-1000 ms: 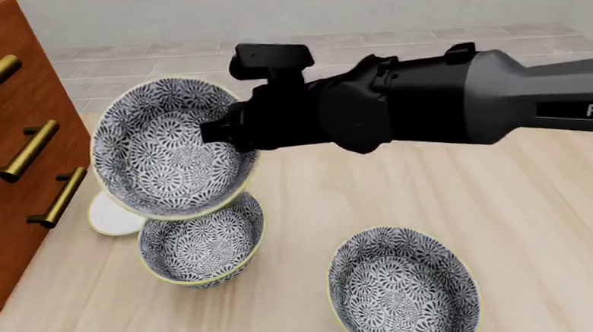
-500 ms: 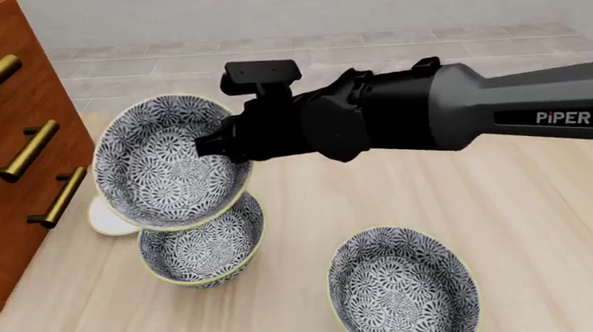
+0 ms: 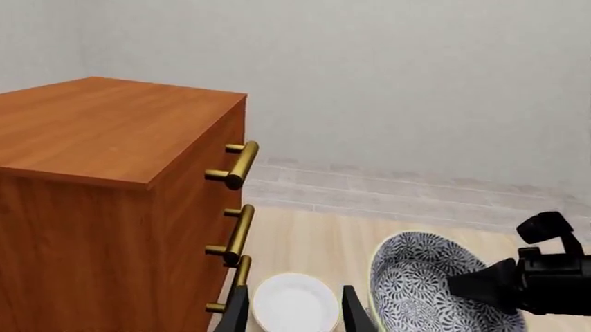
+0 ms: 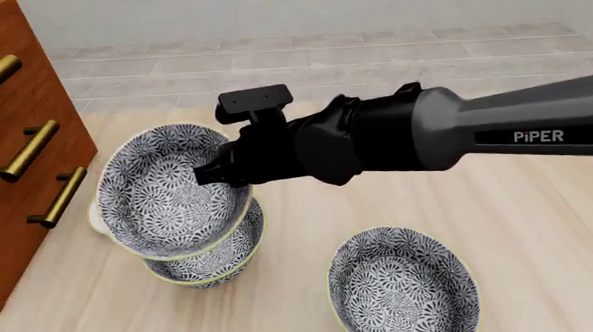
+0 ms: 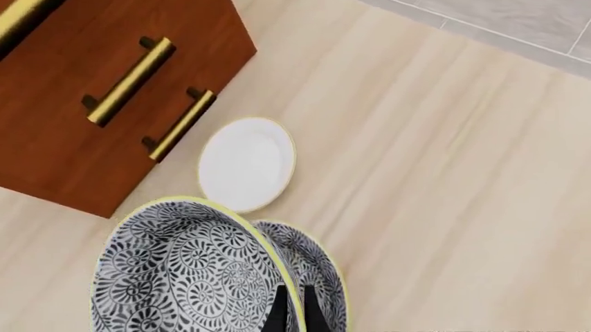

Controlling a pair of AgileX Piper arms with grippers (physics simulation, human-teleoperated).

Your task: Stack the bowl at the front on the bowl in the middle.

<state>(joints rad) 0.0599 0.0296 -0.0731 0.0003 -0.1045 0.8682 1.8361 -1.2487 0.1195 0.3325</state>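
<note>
My right gripper [image 4: 209, 174] is shut on the rim of the bowl at the front [image 4: 164, 192], a grey-white floral bowl with a pale yellow rim. It hangs tilted, just above the bowl in the middle [image 4: 218, 259], overlapping it and offset towards the cabinet. In the right wrist view the fingers [image 5: 279, 308] pinch the held bowl's [image 5: 185, 277] rim, with the lower bowl [image 5: 322, 270] showing behind it. My left gripper [image 3: 293, 312] is open and holds nothing, back near the cabinet. Its view shows the held bowl [image 3: 416, 283].
A third floral bowl [image 4: 402, 286] stands at the front right. A small white dish [image 5: 246, 162] lies beside the stack, next to the wooden cabinet [image 4: 12, 150] with brass handles. Bare wooden tabletop stretches to the right.
The right gripper has lowered the held bowl down towards the bowl below it, and the bowl is still tilted about as much as before.
</note>
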